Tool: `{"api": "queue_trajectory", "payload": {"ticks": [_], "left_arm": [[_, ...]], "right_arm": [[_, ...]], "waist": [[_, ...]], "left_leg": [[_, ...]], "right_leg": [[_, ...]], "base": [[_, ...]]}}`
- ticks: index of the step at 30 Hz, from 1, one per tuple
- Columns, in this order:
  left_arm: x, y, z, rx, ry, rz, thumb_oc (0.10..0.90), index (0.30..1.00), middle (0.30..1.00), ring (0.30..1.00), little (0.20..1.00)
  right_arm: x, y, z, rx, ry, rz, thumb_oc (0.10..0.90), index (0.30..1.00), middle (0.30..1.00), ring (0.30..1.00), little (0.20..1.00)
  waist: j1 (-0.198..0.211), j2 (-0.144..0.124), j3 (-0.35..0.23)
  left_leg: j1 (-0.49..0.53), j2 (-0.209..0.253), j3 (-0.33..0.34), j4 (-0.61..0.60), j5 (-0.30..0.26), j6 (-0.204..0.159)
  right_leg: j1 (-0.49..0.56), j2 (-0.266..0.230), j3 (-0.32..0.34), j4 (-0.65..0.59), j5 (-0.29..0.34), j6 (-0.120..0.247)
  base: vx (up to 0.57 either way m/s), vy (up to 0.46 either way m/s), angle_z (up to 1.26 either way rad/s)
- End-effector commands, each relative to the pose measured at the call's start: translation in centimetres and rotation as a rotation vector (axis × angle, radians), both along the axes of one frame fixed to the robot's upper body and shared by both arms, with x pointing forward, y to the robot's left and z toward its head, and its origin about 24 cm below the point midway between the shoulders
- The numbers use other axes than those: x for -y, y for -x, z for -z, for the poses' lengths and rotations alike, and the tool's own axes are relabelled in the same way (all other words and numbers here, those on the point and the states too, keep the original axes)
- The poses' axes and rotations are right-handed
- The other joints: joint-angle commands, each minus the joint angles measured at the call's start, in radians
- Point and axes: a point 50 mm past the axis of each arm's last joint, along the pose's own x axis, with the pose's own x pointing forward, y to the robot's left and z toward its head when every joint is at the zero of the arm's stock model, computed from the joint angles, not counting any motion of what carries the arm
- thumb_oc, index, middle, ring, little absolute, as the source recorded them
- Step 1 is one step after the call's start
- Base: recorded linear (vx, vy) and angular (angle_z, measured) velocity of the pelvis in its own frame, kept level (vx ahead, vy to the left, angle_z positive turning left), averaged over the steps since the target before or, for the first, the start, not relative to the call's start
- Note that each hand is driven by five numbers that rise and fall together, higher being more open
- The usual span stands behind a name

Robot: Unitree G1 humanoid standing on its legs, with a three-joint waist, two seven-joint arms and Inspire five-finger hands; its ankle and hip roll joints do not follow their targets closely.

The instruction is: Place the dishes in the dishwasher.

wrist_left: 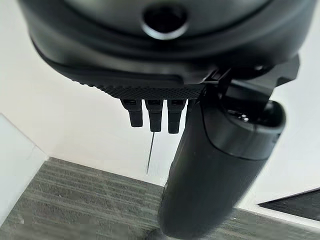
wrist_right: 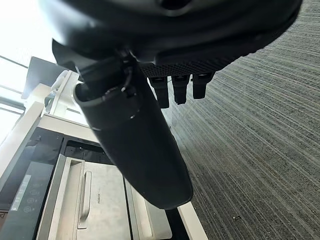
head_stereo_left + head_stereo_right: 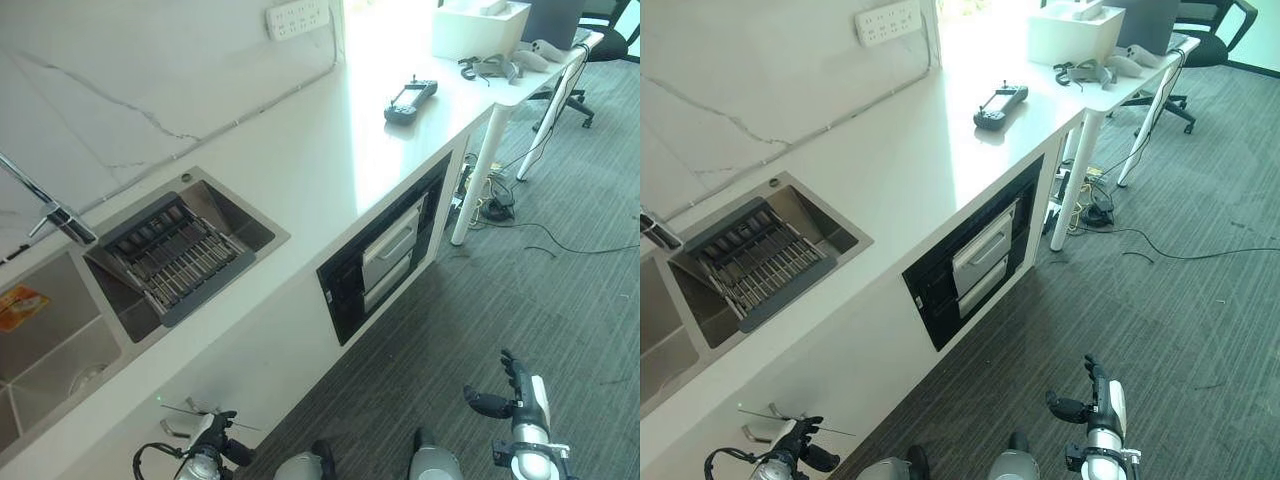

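Observation:
The dishwasher (image 3: pixel 385 255) is built into the white counter's front: a black frame around silver drawer fronts with handles, also seen close up in the right wrist view (image 2: pixel 95 200). A grey dish rack (image 3: pixel 180 255) sits in the right basin of the steel sink (image 3: pixel 255 232). My left hand (image 3: pixel 210 450) hangs low beside the counter's front, fingers straight and holding nothing (image 1: pixel 220 165). My right hand (image 3: pixel 520 400) hangs over the carpet with its fingers spread, also holding nothing (image 2: pixel 135 140).
A faucet (image 3: pixel 50 210) stands behind the sink, and an orange item (image 3: pixel 18 305) lies in the left basin. A black handheld controller (image 3: pixel 410 100) lies on the counter, and a white box (image 3: pixel 480 25) and a headset (image 3: pixel 495 68) lie on the table beside it. Cables (image 3: pixel 490 210) and an office chair (image 3: pixel 600 50) stand at the right.

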Motion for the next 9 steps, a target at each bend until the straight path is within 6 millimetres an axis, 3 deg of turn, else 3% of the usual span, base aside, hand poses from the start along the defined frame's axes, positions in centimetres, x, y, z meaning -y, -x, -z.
{"api": "queue_trajectory", "payload": {"ticks": [1, 6, 9], "left_arm": [[0.9, -1.7, -0.4, 0.083, 0.216, -0.122, 0.800, 0.900, 0.900, 0.900, 0.900], [3.4, -0.1, 0.8, 0.083, 0.456, -0.295, 0.800, 0.900, 0.900, 0.900, 0.900], [3.9, 0.4, 1.1, 0.066, 0.495, -0.329, 0.800, 0.900, 0.900, 0.900, 0.900]], "right_arm": [[-0.2, -3.9, -2.6, 0.158, 0.026, -0.054, 0.800, 0.900, 0.900, 0.900, 0.900], [-0.6, -1.9, -0.1, 0.033, -0.029, 0.002, 0.800, 0.900, 0.900, 0.900, 0.900], [-0.9, -1.3, 0.5, 0.005, -0.055, 0.008, 0.800, 0.900, 0.900, 0.900, 0.900]], "waist": [[0.013, -0.009, 0.011], [0.031, -0.030, 0.005], [0.040, -0.037, 0.010]], "left_leg": [[0.045, 0.028, -0.050, 0.052, -0.187, 0.001], [0.056, 0.038, -0.048, 0.052, -0.190, -0.001], [0.072, 0.040, -0.053, 0.052, -0.207, -0.007]], "right_leg": [[0.032, -0.020, -0.025, 0.141, -0.257, 0.008], [0.045, -0.014, -0.035, 0.141, -0.261, 0.003], [0.063, -0.013, -0.036, 0.141, -0.274, 0.011]], "base": [[0.00, -0.042, 0.01], [0.03, -0.069, 0.02], [0.02, -0.051, 0.04]]}}
